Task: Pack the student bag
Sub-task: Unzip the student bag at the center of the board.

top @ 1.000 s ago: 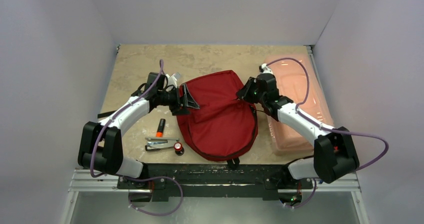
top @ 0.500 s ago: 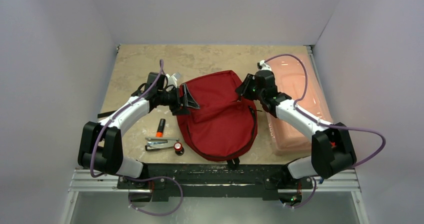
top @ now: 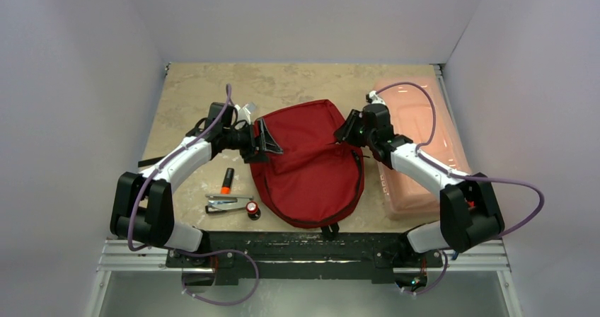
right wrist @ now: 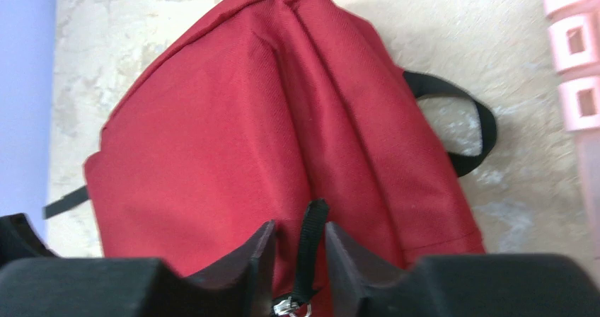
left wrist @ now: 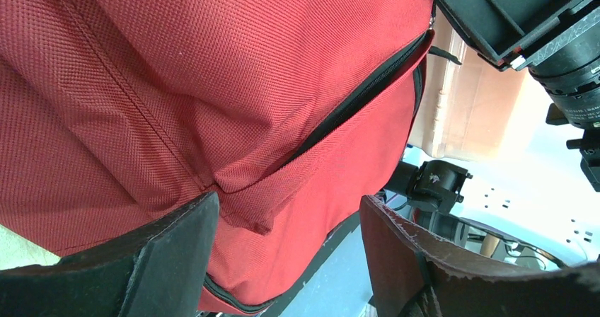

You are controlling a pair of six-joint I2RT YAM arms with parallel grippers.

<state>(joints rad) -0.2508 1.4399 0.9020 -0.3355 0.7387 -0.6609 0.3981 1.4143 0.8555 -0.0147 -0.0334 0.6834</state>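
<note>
The student bag point(top: 311, 168), a dark red backpack, lies flat in the middle of the table and fills both wrist views point(left wrist: 212, 83) point(right wrist: 233, 140). My left gripper point(top: 263, 141) is at the bag's left edge with its jaws wide open; red fabric and the partly open black zipper point(left wrist: 354, 105) lie between and beyond them point(left wrist: 290, 260). My right gripper point(top: 350, 129) is at the bag's upper right edge. Its fingers point(right wrist: 301, 243) are closing around the black zipper pull strap point(right wrist: 309, 239), with the metal slider just below.
A pale pink plastic box point(top: 417, 143) lies along the right side, touching the right arm's path. An orange marker point(top: 226, 181), a stapler point(top: 225, 204) and a small red-capped item point(top: 252, 208) lie left of the bag. A black bag strap point(right wrist: 467, 126) loops on the table.
My right gripper moved slightly left and back again at the bag's upper right edge, still at the zipper pull. The left arm and the bag have stayed put.
</note>
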